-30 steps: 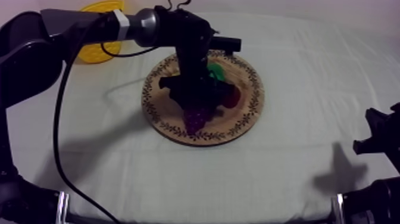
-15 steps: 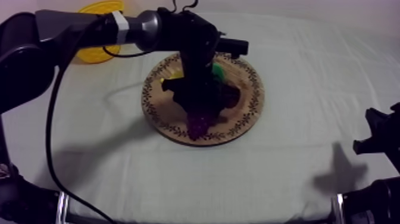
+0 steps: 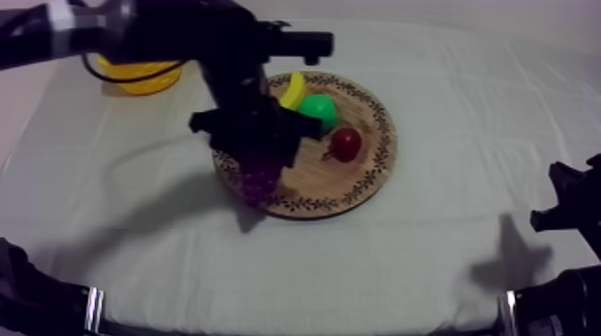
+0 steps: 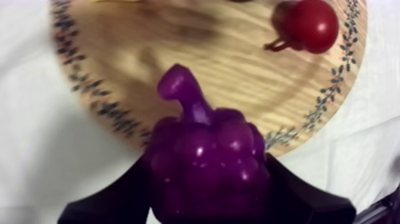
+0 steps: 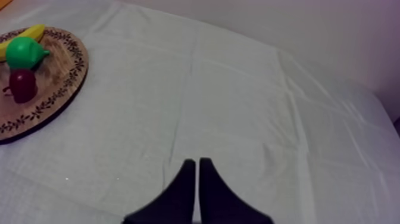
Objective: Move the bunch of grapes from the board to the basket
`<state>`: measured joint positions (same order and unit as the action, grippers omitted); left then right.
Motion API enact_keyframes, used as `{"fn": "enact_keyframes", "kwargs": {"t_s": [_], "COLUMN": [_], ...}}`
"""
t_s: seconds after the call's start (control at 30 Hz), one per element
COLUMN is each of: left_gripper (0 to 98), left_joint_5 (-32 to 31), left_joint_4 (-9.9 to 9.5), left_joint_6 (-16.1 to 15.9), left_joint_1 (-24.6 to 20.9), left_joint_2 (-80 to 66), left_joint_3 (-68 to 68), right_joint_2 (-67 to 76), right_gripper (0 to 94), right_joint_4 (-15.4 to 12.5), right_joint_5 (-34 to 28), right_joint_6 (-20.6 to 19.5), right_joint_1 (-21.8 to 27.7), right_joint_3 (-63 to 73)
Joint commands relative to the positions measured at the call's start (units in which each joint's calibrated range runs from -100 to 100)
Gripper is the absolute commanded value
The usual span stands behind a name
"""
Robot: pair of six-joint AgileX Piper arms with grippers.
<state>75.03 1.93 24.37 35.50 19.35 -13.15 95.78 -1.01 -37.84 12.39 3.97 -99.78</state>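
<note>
Glossy purple bunch of grapes [image 4: 205,149] clamped in the left gripper [image 3: 256,152], stem pointing away from it, patterned round wooden board [image 3: 358,174] just beneath, yellow basket [image 3: 143,76] well apart beyond its arm.

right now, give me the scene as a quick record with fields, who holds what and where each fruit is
left gripper: shut on the bunch of grapes, over the wooden board at its left rim as the top view shows it
bunch of grapes: purple, stem pointing toward the board's middle
on the board: banana, pear, small red fruit
yellow basket: far left on the cloth, apart from the board
right gripper: shut on nothing, over bare cloth
task step: grapes not yet in the basket
</note>
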Motion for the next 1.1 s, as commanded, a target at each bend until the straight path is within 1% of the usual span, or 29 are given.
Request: {"fn": "enact_keyframes", "kwargs": {"t_s": [0.0, 0.2, 0.4, 0.57, 0.7, 0.8, 1.07], "left_gripper": [37.8, 38.1, 38.3, 38.3, 38.2, 38.2, 38.2], "left_joint_5": [-0.1, -0.1, -1.1, -0.9, 0.1, 0.4, 3.9], "left_joint_4": [-0.18, -0.72, -1.01, -1.38, -1.87, -1.87, -2.40], "left_joint_6": [-0.4, -2.8, -5.4, -7.3, -8.1, -8.7, -9.5], "left_joint_1": [-1.5, -8.0, -15.2, -20.2, -22.9, -24.5, -27.5], "left_joint_2": [-7.6, -16.5, -21.8, -24.1, -23.1, -20.9, -9.8], "left_joint_3": [-5.0, -12.3, -20.3, -22.0, -18.0, -13.0, 8.2], "right_joint_2": [0.0, 0.0, 0.0, 0.0, 0.0, 0.0, 0.0], "right_gripper": [0.3, 0.3, 0.3, 0.3, 0.3, 0.3, 0.3], "right_joint_4": [0.0, 0.0, 0.0, 0.0, 0.0, 0.0, 0.0], "right_joint_5": [0.0, 0.0, 0.0, 0.0, 0.0, 0.0, 0.0], "right_joint_6": [0.0, 0.0, 0.0, 0.0, 0.0, 0.0, 0.0], "right_joint_1": [0.0, 0.0, 0.0, 0.0, 0.0, 0.0, 0.0], "right_joint_3": [0.0, 0.0, 0.0, 0.0, 0.0, 0.0, 0.0]}}
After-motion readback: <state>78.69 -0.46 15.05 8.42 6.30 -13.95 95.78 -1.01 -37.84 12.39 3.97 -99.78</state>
